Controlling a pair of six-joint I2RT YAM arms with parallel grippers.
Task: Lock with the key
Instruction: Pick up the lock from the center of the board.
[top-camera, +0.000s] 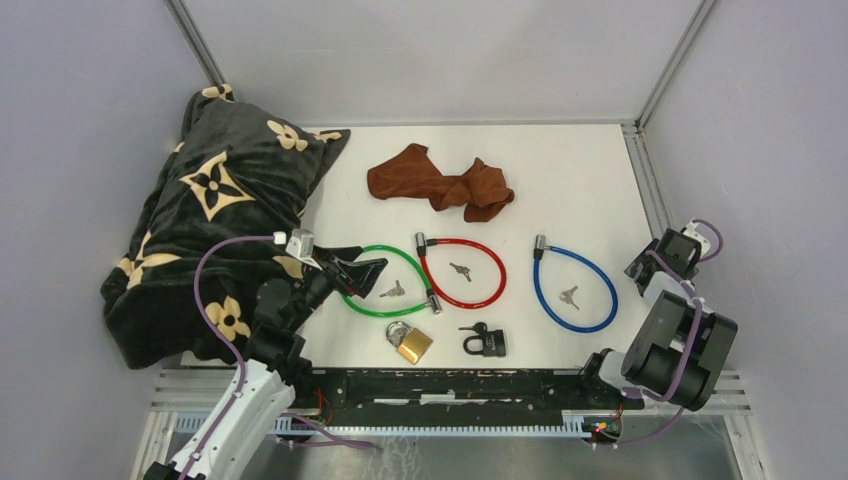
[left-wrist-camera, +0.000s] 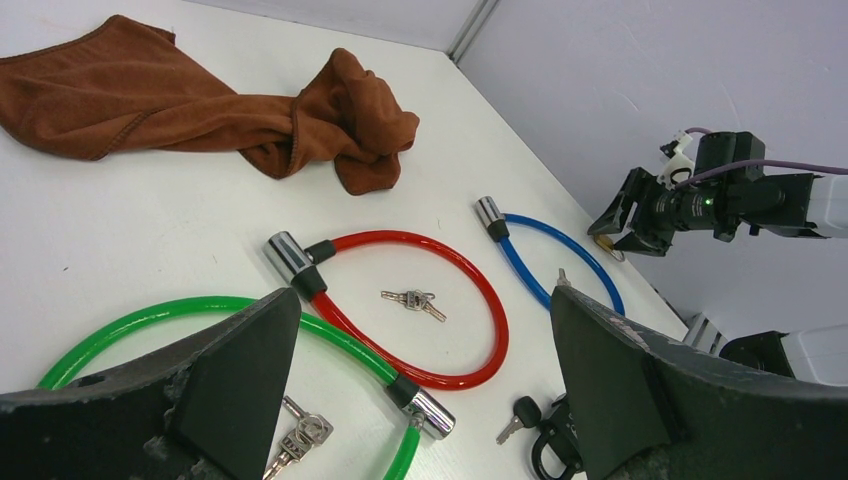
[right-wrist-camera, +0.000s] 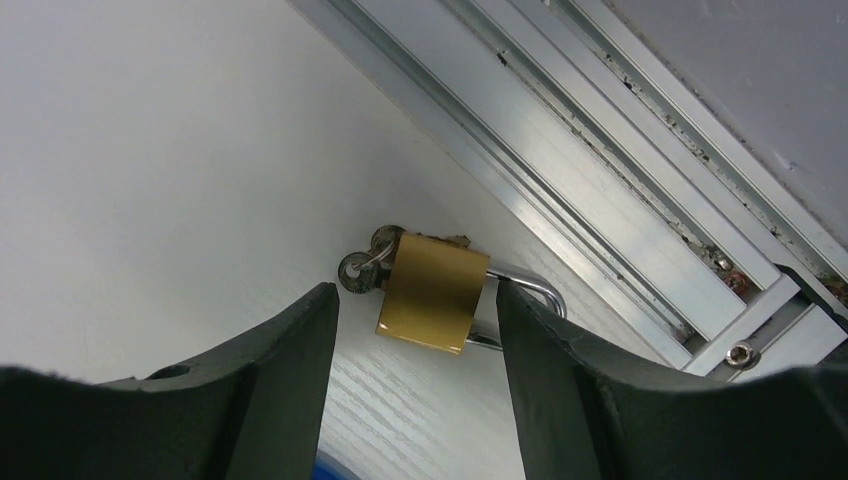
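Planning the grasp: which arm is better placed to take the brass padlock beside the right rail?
Right. The right end effector hangs open over that padlock, fingers either side of its body. The left end effector hovers over the green cable lock.

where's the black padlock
In the top view, the black padlock lies near the front edge, right of the brass padlock, below the red cable lock.
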